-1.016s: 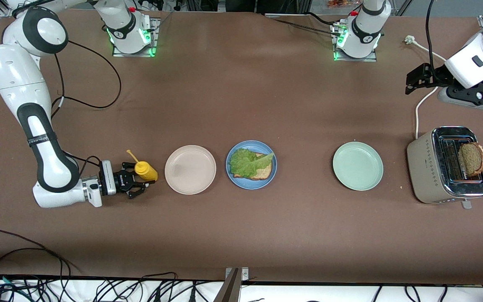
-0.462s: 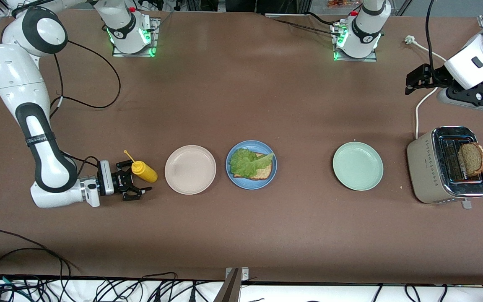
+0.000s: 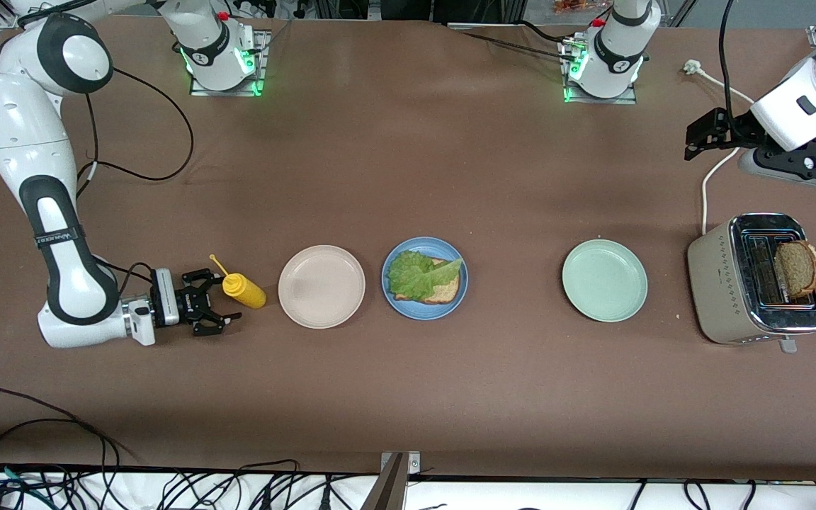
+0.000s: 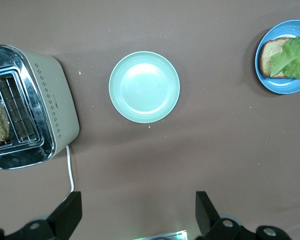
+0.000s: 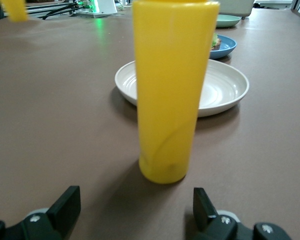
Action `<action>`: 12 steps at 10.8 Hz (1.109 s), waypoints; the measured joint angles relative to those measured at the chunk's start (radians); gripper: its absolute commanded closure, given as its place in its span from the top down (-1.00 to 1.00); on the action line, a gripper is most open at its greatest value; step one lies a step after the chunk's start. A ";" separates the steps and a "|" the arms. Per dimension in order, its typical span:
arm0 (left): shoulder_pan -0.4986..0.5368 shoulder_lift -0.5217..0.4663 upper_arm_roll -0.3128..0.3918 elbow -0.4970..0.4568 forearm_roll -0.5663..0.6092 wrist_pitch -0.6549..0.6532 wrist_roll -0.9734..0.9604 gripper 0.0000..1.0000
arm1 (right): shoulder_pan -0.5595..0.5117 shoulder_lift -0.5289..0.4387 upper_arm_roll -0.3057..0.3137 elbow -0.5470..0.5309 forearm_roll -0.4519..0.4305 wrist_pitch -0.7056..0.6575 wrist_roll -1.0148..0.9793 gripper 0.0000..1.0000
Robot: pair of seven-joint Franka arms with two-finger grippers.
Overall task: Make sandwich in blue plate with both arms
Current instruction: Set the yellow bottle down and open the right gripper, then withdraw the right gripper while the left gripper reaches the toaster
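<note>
The right gripper (image 3: 218, 312) sits low at the right arm's end of the bench (image 3: 408, 397). Its fingers (image 5: 65, 202) are spread wide and hold nothing. The yellow bottle (image 3: 244, 290) stands just in front of them, in line with the gap but not touching.

The left gripper (image 3: 698, 138) hangs high over the left arm's end of the bench, near the toaster (image 3: 755, 280). Its fingers (image 4: 67, 214) are spread wide too, with nothing between them. This arm looks like it is waiting.

The sandwich is about half made, I think. One bread slice (image 3: 443, 289) lies flat on the blue plate (image 3: 394, 301) in the middle of the bench. The lettuce (image 3: 418, 275) lies on top of that slice and covers most of it. So the bottom and the green part are done.

The top is still missing. The other bread slice (image 3: 797, 268) stands up in a slot of the toaster, well apart from the blue plate. It still has to go on the lettuce.

The beige plate (image 3: 321, 286) sits between the bottle and the blue plate. The green plate (image 3: 604, 280) sits between the blue plate and the toaster. Both have nothing on them.
</note>
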State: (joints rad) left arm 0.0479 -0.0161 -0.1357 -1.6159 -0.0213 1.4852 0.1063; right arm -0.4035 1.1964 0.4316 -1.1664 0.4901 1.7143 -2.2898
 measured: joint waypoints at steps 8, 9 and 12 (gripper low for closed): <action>0.000 0.001 0.000 0.000 0.000 0.000 0.000 1.00 | -0.006 -0.126 -0.073 0.017 -0.024 -0.088 0.052 1.00; 0.000 0.001 0.000 0.000 0.000 0.000 0.000 1.00 | -0.007 -0.150 -0.080 0.017 -0.044 -0.094 0.082 1.00; 0.000 0.001 0.000 0.000 0.000 0.000 0.000 1.00 | -0.006 -0.214 -0.081 0.008 -0.099 -0.101 0.235 1.00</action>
State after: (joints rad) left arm 0.0480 -0.0153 -0.1356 -1.6159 -0.0211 1.4851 0.1063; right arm -0.4096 0.9823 0.3502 -1.1583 0.3911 1.6129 -2.0552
